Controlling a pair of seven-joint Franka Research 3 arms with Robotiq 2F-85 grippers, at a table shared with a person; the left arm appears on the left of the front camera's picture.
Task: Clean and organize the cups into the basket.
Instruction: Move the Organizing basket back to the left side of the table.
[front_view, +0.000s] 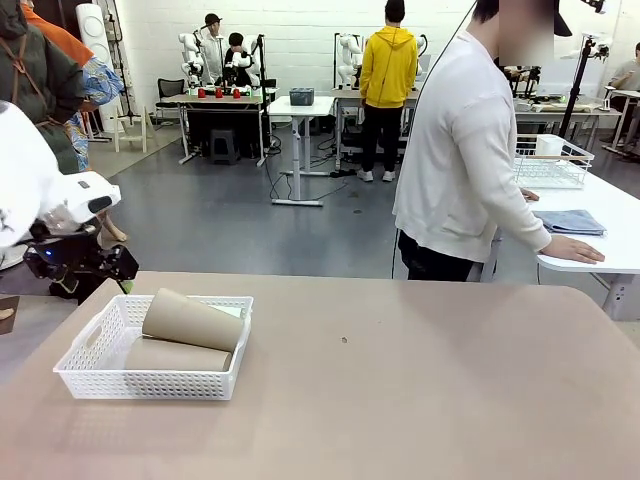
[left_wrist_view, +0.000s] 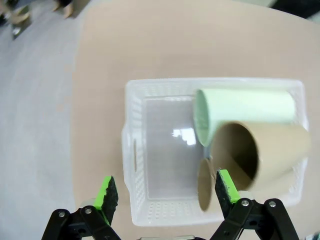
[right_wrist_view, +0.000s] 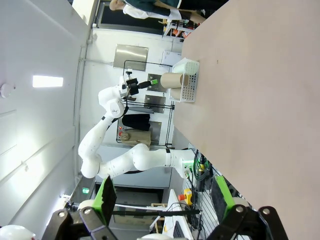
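**Cups in the basket, both grippers empty**

In the white lattice basket at the table's left far corner: three cups, counted as two tan cups and one mint green cup, all lying on their sides, one tan resting across the others. Left gripper hovering above, jaws wide, holding nothing. Right gripper likewise wide and empty. Best withdrawn straight up, clear of the top cup.
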